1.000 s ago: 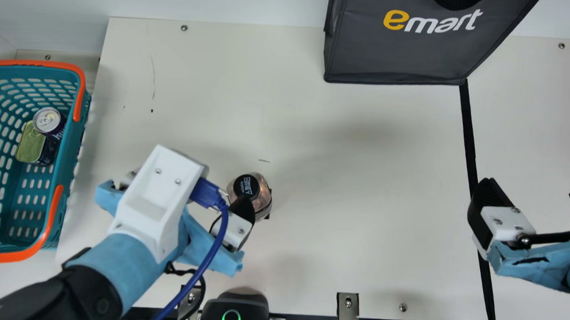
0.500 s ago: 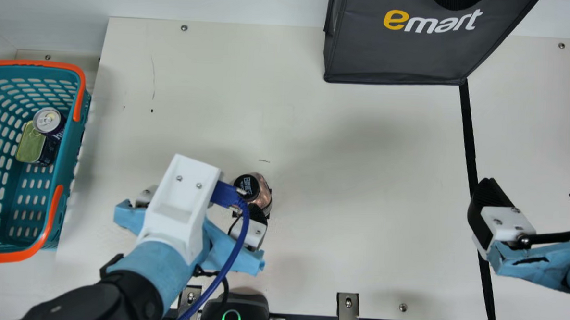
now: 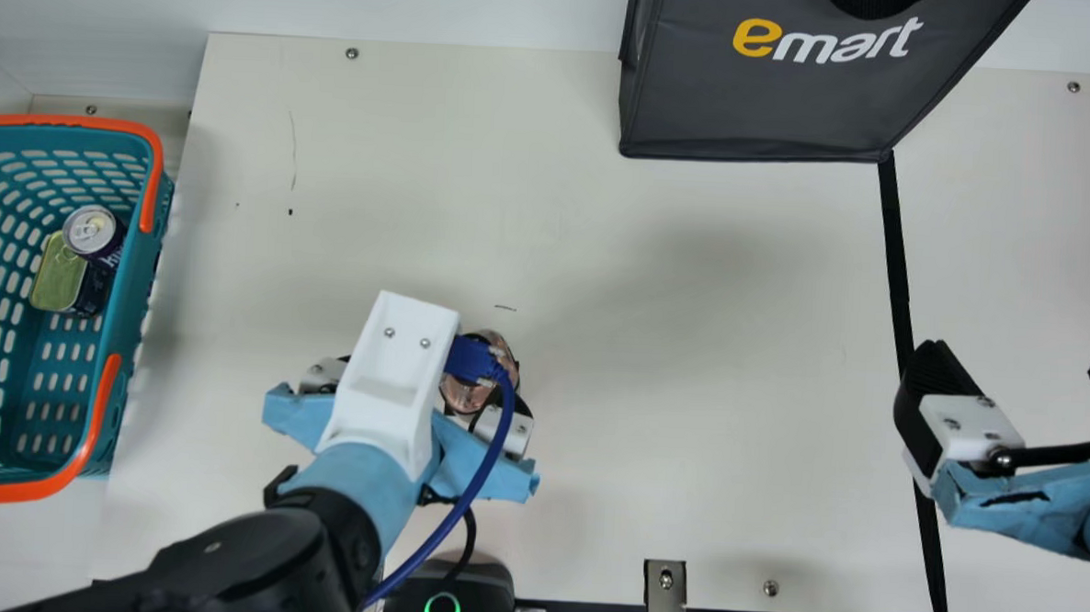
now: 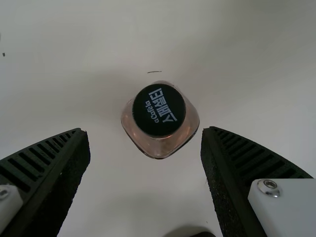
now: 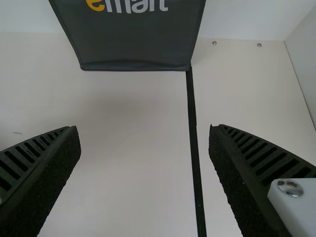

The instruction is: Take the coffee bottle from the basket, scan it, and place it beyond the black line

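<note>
My left hand [image 3: 392,387] is wide open above the worktop [image 3: 686,441] and I'm gripping nothing. The coffee bottle [image 4: 160,140] stands upright on the worktop, in line with the gap between my fingers. Near it sits a black device with a green ring [image 3: 444,605]. My right hand [image 3: 1016,368], spread and empty, is by the black line [image 3: 896,266]. Farther off, the basket [image 3: 130,325] holds two cans.

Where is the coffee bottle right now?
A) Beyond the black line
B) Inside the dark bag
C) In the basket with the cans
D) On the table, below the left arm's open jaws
D: the left wrist view shows the coffee bottle standing on the table, with the open jaws on either side of the view.
</note>
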Controlling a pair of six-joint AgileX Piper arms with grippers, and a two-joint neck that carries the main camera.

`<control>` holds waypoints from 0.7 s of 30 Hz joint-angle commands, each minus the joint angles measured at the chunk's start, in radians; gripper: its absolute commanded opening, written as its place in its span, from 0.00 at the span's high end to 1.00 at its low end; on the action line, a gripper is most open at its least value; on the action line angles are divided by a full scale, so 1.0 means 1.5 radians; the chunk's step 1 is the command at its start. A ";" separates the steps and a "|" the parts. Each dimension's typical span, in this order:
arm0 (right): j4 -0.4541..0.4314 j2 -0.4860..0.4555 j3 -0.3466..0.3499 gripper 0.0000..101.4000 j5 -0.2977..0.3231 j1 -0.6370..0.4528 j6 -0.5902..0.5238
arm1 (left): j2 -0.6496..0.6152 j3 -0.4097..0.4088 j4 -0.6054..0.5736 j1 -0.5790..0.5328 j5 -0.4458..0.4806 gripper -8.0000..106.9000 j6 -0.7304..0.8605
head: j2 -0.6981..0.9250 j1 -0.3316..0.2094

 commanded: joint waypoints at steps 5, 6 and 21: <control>0.000 0.000 0.000 0.10 0.000 0.000 0.000 | 0.024 0.007 -0.004 0.032 -0.030 0.15 0.007 | 0.000 -0.011; 0.000 0.000 0.000 0.10 0.000 0.000 0.000 | 0.029 0.008 -0.005 0.037 -0.035 0.15 0.008 | 0.000 -0.011; 0.000 0.000 0.000 0.10 0.000 0.000 0.000 | 0.075 0.006 -0.021 0.084 -0.077 0.32 0.000 | 0.000 -0.011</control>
